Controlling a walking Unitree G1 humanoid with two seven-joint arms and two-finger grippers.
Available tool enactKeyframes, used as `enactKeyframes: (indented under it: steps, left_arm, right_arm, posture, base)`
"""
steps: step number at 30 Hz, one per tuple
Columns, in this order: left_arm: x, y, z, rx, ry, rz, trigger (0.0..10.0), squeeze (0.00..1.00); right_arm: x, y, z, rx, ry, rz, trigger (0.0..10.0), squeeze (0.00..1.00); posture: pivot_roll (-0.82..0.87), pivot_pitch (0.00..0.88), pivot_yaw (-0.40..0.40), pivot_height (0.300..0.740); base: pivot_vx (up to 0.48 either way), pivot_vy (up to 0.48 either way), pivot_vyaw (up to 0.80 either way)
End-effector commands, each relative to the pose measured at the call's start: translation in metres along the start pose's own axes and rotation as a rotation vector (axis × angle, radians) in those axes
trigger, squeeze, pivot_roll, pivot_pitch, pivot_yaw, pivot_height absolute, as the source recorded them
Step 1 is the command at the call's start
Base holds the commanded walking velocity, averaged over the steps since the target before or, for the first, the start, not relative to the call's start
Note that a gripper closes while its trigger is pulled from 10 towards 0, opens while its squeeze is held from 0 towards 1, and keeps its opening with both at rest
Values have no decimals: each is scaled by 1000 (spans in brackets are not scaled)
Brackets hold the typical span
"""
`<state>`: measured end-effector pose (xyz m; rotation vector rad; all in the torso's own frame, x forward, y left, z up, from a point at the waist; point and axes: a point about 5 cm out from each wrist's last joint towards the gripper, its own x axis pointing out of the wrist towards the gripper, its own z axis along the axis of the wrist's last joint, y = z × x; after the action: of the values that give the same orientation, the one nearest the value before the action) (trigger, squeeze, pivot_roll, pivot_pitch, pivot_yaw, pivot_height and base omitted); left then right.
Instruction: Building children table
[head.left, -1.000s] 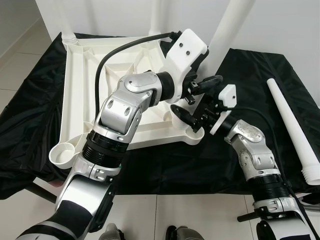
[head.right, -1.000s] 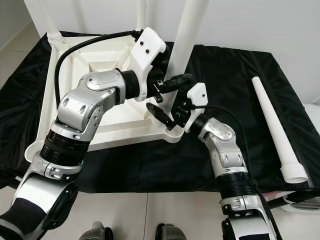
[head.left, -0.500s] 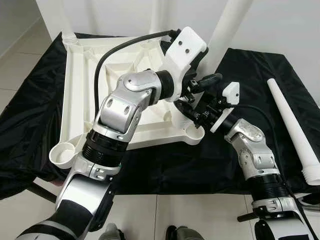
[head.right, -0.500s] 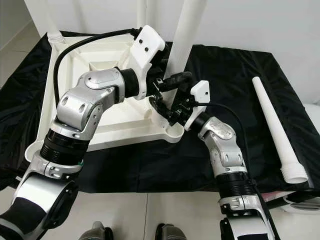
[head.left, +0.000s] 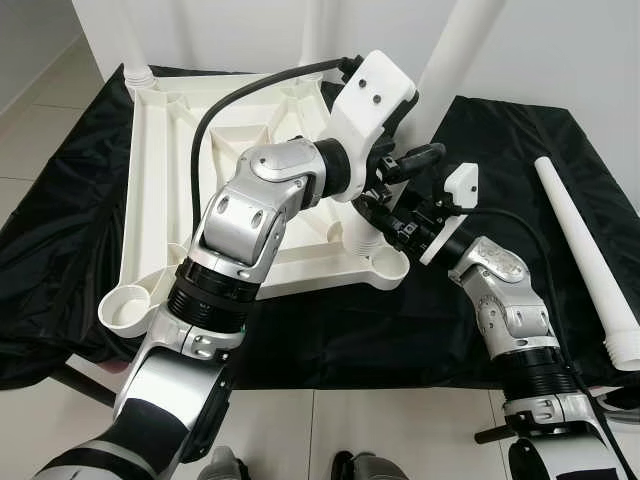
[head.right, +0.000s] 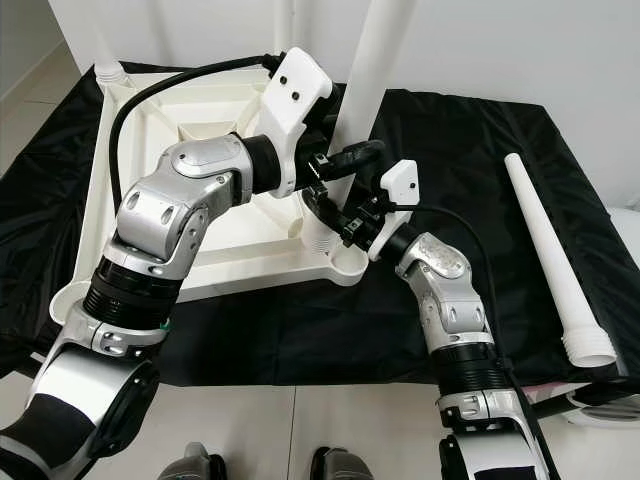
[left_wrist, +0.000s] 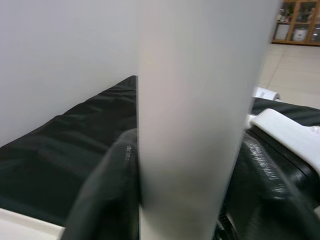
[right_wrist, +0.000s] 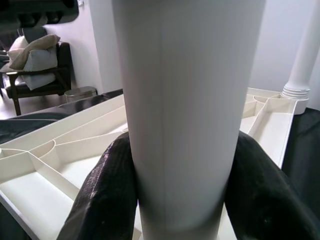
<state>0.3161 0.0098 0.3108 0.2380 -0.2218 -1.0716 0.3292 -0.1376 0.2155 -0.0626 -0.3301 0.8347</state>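
My right claw sits low on the upright leg, just above the near corner socket of the tabletop, its black fingers clamped on either side of the white tube. My right wrist view shows this plainly: the leg fills the middle, a finger pressed on each flank, with the ribbed underside of the tabletop beyond and another leg standing in a far corner.

My left claw grips the same leg a little higher. In the left wrist view the leg stands between two blurred black fingers, clamped on it, with black cloth behind.

The head views show the tabletop lying upside down on the cloth-covered worktop, an empty socket at its nearest left corner, and further legs rising from the far corners. Well off to my right a loose leg lies flat on the cloth.
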Motion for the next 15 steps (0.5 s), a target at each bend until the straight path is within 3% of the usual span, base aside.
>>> enactKeyframes:
  steps: [1, 15]
  left_arm:
    - [0, 4, 5, -5, -12, 76, 10000, 1000]
    - [-4, 7, 6, -22, -16, 83, 10000, 1000]
  right_arm:
    - [1, -3, 5, -3, -17, -11, 10000, 0]
    - [-1, -7, 5, -14, -5, -29, 10000, 0]
  posture:
    - [-24, 94, -52, 740]
    - [-24, 97, -48, 740]
  base:
    - [0, 0, 0]
    - [0, 0, 0]
